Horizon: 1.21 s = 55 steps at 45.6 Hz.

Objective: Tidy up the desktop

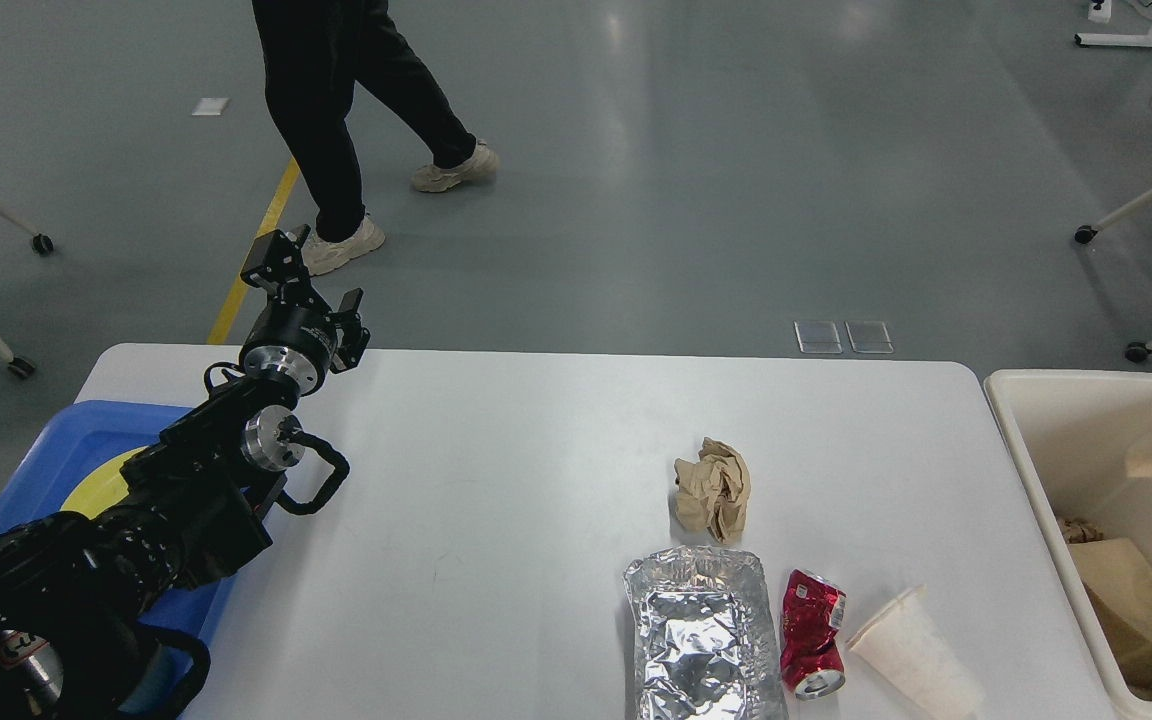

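Head view: desktop (pixel 496 470) fills the middle, white and slick, carrying light litter: crumpled paper (pixel 713 488), flimsy foil tray (pixel 701 640), crushed red can (pixel 813 632), tipped paper cup (pixel 911 655). Pinch the wad's bulk, the can's waist. Left gripper (pixel 308 275) hovers far-left, fingers apart, holding nothing. Bin (pixel 1036 450) right.

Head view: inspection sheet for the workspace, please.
Surface: white desktop, mostly bare.
Job's things: crumpled brown paper, foil tray, crushed red can, white paper cup lying on its side, all at near right.
Clutter: blue tray at left; cream bin at right, brown paper inside.
Grippers: left gripper raised over far left edge, open, empty; right not in view.
Cables: loop on left arm.
Surroundings: person walking.
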Each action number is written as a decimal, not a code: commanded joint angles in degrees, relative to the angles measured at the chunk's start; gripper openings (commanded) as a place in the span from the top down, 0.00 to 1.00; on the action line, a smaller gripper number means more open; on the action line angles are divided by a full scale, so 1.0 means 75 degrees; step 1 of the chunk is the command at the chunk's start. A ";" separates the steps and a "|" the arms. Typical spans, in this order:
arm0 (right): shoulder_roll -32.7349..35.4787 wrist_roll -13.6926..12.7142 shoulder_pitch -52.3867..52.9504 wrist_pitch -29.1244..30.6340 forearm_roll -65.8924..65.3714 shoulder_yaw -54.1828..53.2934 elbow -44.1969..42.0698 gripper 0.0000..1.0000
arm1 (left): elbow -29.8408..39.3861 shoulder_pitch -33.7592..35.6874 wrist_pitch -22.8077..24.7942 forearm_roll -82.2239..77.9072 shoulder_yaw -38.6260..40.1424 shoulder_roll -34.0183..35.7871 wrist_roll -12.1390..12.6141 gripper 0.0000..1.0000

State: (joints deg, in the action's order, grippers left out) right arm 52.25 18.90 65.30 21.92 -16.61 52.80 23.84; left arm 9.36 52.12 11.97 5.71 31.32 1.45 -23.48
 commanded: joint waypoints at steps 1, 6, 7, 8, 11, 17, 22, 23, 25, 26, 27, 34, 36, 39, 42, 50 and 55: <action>-0.0088 -0.0001 -0.0667 -0.0567 0.0012 -0.0559 -0.0015 1.00 | 0.0006 0.0000 0.0010 0.0000 -0.0004 -0.0006 -0.0010 0.04; -0.0251 -0.0001 -0.1078 -0.0942 0.0129 -0.0806 -0.0015 1.00 | -0.0005 0.0000 -0.0002 0.0000 -0.0004 -0.0006 -0.0010 0.04; -0.0275 -0.0001 -0.1136 -0.0977 0.0176 -0.0829 -0.0015 1.00 | 0.0006 0.0000 -0.0002 0.0000 -0.0004 0.0006 0.0002 0.04; -0.0287 -0.0001 -0.1183 -0.0989 0.0211 -0.0841 -0.0015 1.00 | 0.0006 0.0000 -0.0002 0.0000 0.0007 0.0006 0.0002 0.04; -0.0322 -0.0001 -0.1242 -0.1013 0.0317 -0.0841 -0.0015 1.00 | 0.0006 0.0000 -0.0002 0.0000 -0.0004 0.0006 -0.0010 0.04; -0.0322 -0.0001 -0.1266 -0.1025 0.0446 -0.0841 -0.0015 0.60 | 0.0006 0.0000 -0.0002 0.0000 -0.0004 -0.0006 -0.0010 0.04; -0.0322 0.0011 -0.1266 -0.1025 0.0446 -0.0841 -0.0003 0.35 | -0.0005 0.0000 -0.0002 0.0000 -0.0004 -0.0006 0.0002 0.04; -0.0322 -0.0001 -0.1266 -0.1025 0.0457 -0.0841 -0.0003 0.32 | 0.0006 0.0000 -0.0002 0.0000 -0.0004 0.0006 -0.0010 0.04; -0.0322 -0.0001 -0.1266 -0.1025 0.0457 -0.0841 -0.0003 0.27 | -0.0005 0.0000 -0.0002 0.0000 -0.0004 -0.0006 -0.0010 0.04; -0.0322 -0.0001 -0.1266 -0.1025 0.0457 -0.0841 -0.0003 0.25 | -0.0005 0.0000 0.0009 0.0000 0.0007 0.0006 -0.0010 0.04; -0.0322 -0.0001 -0.1266 -0.1025 0.0446 -0.0841 -0.0003 0.23 | -0.0005 0.0000 0.0010 0.0000 0.0008 -0.0006 0.0002 0.04; -0.0310 0.0011 -0.1219 -0.1013 0.0446 -0.0841 0.0032 0.01 | -0.0005 0.0000 -0.0002 0.0000 -0.0004 -0.0006 -0.0010 0.04; -0.0310 0.0011 -0.1196 -0.0990 0.0457 -0.0841 0.0090 0.00 | 0.0006 0.0000 0.0009 0.0000 0.0007 0.0006 0.0002 0.04; -0.0287 0.0011 -0.1137 -0.0919 0.0457 -0.0818 0.0161 0.00 | -0.0005 0.0000 -0.0002 0.0000 -0.0004 0.0006 -0.0010 0.04; -0.0217 0.0011 -0.0950 -0.0861 0.0469 -0.0783 0.0278 0.00 | 0.0006 0.0000 -0.0002 0.0000 0.0007 -0.0006 -0.0010 0.04; 0.0392 0.0070 -0.0083 -0.0825 0.0469 -0.0595 0.0851 0.00 | -0.0005 0.0000 -0.0002 0.0000 -0.0004 0.0006 0.0002 0.04; 0.0837 0.0081 0.0456 -0.0557 0.0458 -0.0595 0.1157 0.00 | 0.0006 0.0000 -0.0002 0.0000 0.0008 -0.0006 0.0002 0.04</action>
State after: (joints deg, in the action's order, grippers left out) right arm 55.22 19.35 64.67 15.88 -13.09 48.20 30.16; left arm 9.34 52.12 11.99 5.71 31.32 1.46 -23.52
